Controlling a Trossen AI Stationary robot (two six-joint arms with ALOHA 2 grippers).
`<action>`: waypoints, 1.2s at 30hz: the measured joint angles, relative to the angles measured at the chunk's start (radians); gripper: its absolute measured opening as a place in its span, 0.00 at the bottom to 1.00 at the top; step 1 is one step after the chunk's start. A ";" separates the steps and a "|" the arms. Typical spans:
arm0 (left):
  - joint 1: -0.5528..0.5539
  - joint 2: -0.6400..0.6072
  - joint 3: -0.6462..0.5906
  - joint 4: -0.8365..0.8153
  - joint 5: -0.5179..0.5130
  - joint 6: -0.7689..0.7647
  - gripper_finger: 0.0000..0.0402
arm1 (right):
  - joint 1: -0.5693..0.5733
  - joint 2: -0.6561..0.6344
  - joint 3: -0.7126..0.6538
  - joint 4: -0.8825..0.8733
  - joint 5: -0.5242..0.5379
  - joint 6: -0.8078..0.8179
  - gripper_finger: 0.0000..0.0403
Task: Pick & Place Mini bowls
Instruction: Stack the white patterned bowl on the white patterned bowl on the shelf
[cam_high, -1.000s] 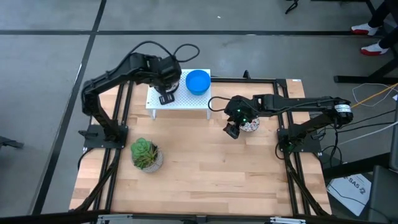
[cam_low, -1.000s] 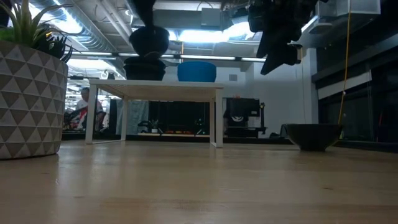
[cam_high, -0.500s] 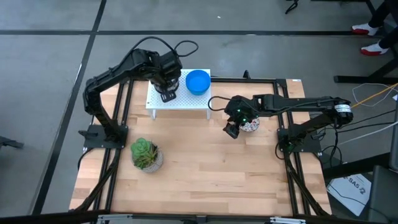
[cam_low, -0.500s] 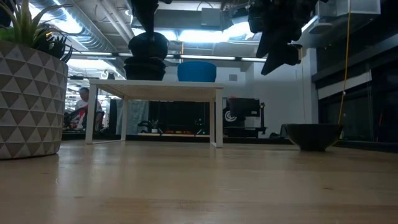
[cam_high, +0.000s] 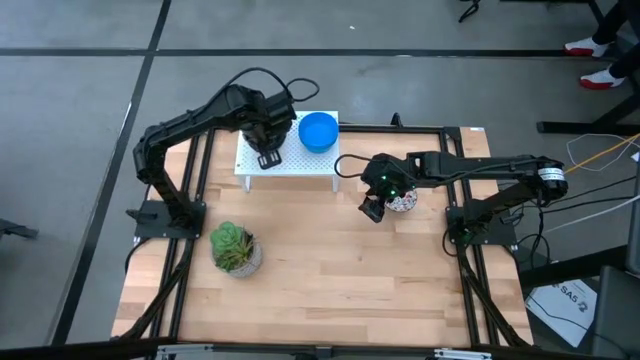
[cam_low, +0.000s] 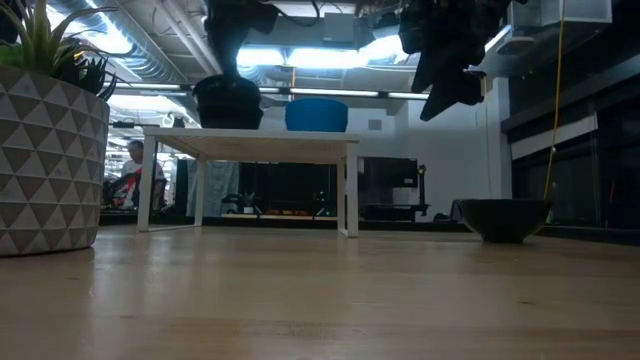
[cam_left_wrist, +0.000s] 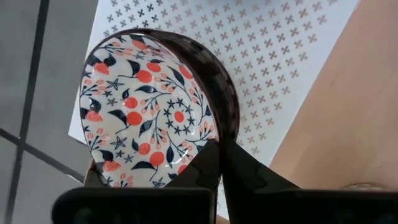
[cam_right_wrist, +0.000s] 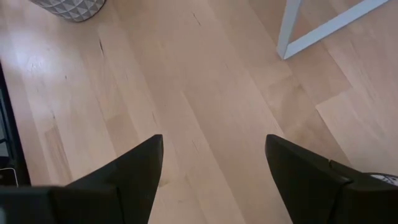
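A white floral mini bowl (cam_left_wrist: 146, 112) is in my left gripper (cam_left_wrist: 217, 146), over the left part of the white perforated stand (cam_high: 300, 165); in the low view it shows dark (cam_low: 228, 102). A blue mini bowl (cam_high: 319, 131) stands on the stand's far right part. A second floral bowl (cam_high: 403, 202) rests on the wooden table, right beside my right gripper (cam_high: 372, 210). That gripper is open and empty, well above the table (cam_low: 450, 60). My left gripper pinches the floral bowl's rim (cam_left_wrist: 214, 134), one finger inside the bowl and one outside against its dark wall. The fingers come from above, pointing down. The bowl is tilted, its inside toward the wrist camera. In the low view it is down on the dark bowls stacked on the stand.
A potted succulent (cam_high: 235, 249) in a patterned pot stands at the table's near left. The stand's legs (cam_right_wrist: 311, 31) reach down to the table. Bare wood lies in the middle and along the near side. A black frame (cam_high: 470, 200) edges the table.
My left gripper has gone down with the floral bowl toward the stand's top. In the low view the bowl was clear above the stand and is now down on the dark bowls stacked there. My right gripper has kept still.
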 joint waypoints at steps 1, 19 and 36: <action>0.000 0.000 -0.004 0.000 -0.002 0.000 0.01 | 0.000 0.000 0.000 0.000 0.000 0.000 0.70; -0.008 0.000 -0.004 0.030 -0.011 0.032 0.21 | 0.000 0.000 0.000 0.000 0.036 -0.005 0.70; -0.148 -0.006 0.204 -0.003 -0.003 -0.010 0.29 | 0.000 0.000 0.000 -0.002 0.052 -0.047 0.70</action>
